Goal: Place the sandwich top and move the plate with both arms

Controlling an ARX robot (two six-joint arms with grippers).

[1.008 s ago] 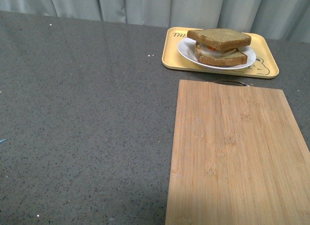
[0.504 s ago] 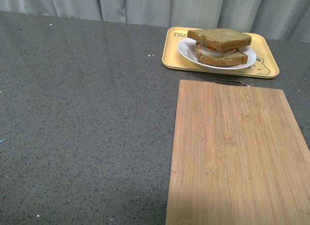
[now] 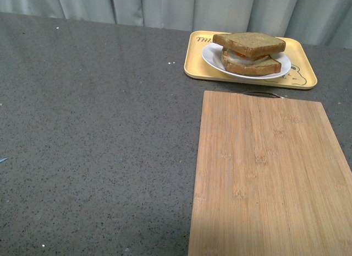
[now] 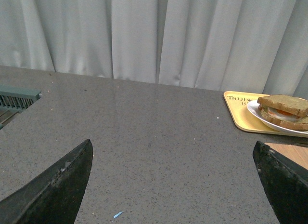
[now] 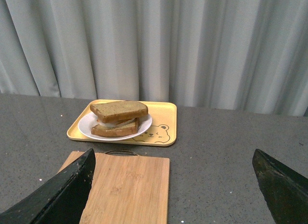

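Observation:
The sandwich top (image 3: 250,43), a brown speckled slice, lies on the stacked sandwich on the white plate (image 3: 212,59). The plate rests on the yellow bear tray (image 3: 193,69) at the far right of the table. The sandwich top also shows in the right wrist view (image 5: 119,110) and the left wrist view (image 4: 284,104). Neither arm shows in the front view. My left gripper (image 4: 173,176) is open and empty over bare grey table, well short of the tray. My right gripper (image 5: 173,178) is open and empty, back from the plate (image 5: 86,130), near the board.
A bamboo cutting board (image 3: 264,173) with a metal handle lies in front of the tray, on the right half of the table. A grey curtain hangs behind the table. A green-grey object (image 4: 17,98) sits at the far left. A small blue scrap (image 4: 118,215) lies on the table.

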